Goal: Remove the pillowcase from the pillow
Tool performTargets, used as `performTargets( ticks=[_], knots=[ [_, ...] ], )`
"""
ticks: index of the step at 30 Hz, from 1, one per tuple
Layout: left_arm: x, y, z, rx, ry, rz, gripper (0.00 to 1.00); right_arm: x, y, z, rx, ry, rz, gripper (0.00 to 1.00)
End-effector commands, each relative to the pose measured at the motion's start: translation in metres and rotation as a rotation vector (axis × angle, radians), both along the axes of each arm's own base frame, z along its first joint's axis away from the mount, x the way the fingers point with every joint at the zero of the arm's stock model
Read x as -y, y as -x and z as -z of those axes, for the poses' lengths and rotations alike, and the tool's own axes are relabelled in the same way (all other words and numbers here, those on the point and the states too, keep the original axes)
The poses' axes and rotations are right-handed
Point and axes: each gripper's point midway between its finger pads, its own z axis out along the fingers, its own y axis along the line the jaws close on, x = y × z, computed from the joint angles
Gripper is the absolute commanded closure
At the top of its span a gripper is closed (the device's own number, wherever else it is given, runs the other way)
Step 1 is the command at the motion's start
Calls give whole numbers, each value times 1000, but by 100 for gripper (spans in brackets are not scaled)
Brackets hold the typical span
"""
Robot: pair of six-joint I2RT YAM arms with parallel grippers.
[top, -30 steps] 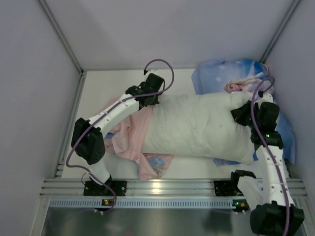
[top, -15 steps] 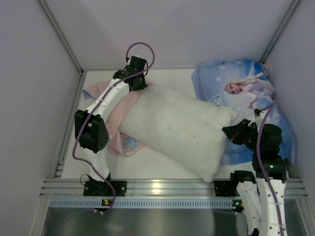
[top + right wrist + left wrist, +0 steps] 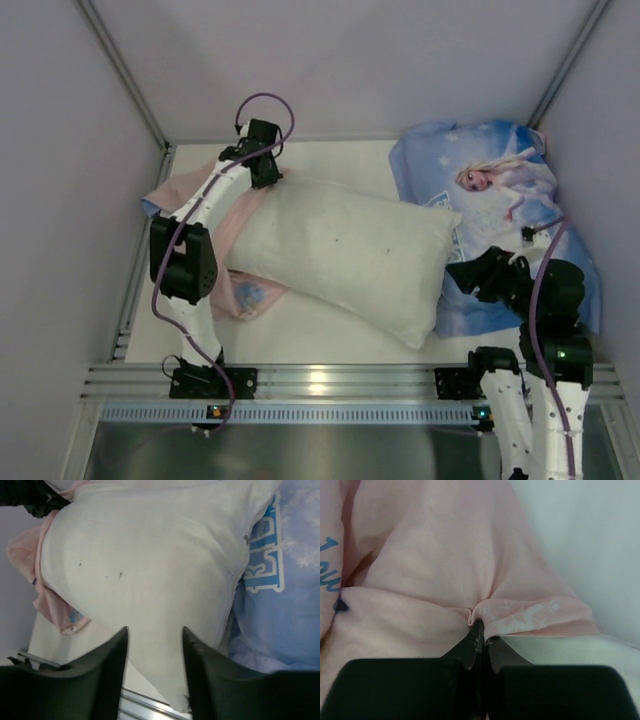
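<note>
Pinching end: left gripper (image 3: 479, 630), its fingers pressed together on a fold of pink cloth right at their tips.
Pillowcase from left gripper: the pillowcase (image 3: 435, 555) spreads ahead and to the left of the tips, pink face up, with a scrap of blue lettering at the far left. From above it lies bunched beneath and beside that arm, a printed patch showing near the elbow.
Pillow from left gripper: the pillow (image 3: 340, 250) begins just to the right of the closed tips, bare white along all its visible length. Its left end lies against the pink cloth; whether that end sits inside the case I cannot tell.
Table: the white table (image 3: 330, 335) shows between the pillow and the arm bases.
Right gripper (image 3: 152, 632): fingers apart, clamped on nothing.
Pillow from right gripper: its right end lies straight ahead, filling the gap between the fingers; contact cannot be told.
Second pillow (image 3: 500, 180): blue Elsa print, lying right of and beyond the right gripper, partly under the white pillow's corner.
</note>
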Motion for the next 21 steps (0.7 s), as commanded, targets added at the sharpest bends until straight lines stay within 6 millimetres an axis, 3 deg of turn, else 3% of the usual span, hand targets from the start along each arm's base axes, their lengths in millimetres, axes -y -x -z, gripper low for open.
performTargets(
  ticks=[1,2,3,4,8,9,11,15,17,21],
  knots=[
    [4,16,-8,37,62,45,100,-14,-9,21,-86,-9,-125,38],
    [5,23,-10,44,78,56,100,-17,-18,20,-75,-21,-144,33],
    [4,33,-28,85,96,58,100,-19,-27,27,-109,-42,-155,27],
    [4,40,-29,91,108,70,100,-19,-33,25,-102,-58,-146,25],
    [10,73,-40,130,175,127,100,9,-76,23,-62,3,19,6],
    [10,78,-52,159,185,141,100,12,-91,26,-82,7,30,3],
    [8,84,-60,178,189,146,100,10,-105,31,-107,-2,12,2],
    [11,93,-57,167,205,163,100,9,-137,53,-164,-24,2,2],
    [15,96,-56,160,230,179,100,6,-150,52,-127,-23,-14,2],
    [18,102,-58,161,248,192,100,10,-171,77,-180,26,0,2]
  ],
)
